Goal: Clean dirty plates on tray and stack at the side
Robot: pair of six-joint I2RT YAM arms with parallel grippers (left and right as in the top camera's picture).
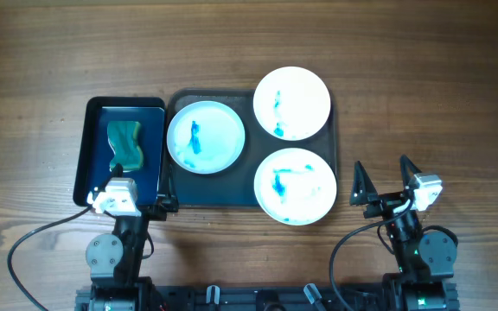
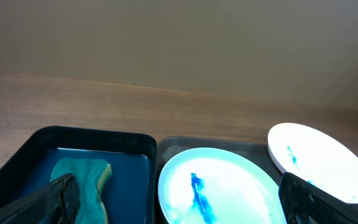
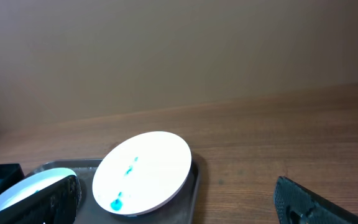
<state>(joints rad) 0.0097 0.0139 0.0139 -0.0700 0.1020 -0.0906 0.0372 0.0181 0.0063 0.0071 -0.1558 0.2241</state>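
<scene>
Under everything, a wooden table [image 1: 41, 52]. Mid-frame on it, a dark tray [image 1: 206, 192]; carries all three dirty plates, none stacked at the side yet. Just beside the tray's left edge, a black tub [image 1: 82, 164]; holds blue water. On the tray's far right, the upper right plate [image 1: 291, 103]: white, streaked blue, overhangs the far rim. Nearer, the lower right plate [image 1: 295, 186]: smeared blue, overhangs the near rim. On the tray's left half, the left plate [image 1: 206, 136]: one blue streak at its centre, lies close to the tub wall. Inside the tub, a green sponge [image 1: 126, 145]; lies in the water, untouched. At the near edge where tub meets tray, the left gripper [image 2: 182, 208]: spread wide, grips nothing, one finger above the tub, the other above the tray. Over bare wood just right of the tray, the right gripper [image 1: 381, 164]: likewise spread wide and empty, apart from tray and plates.
</scene>
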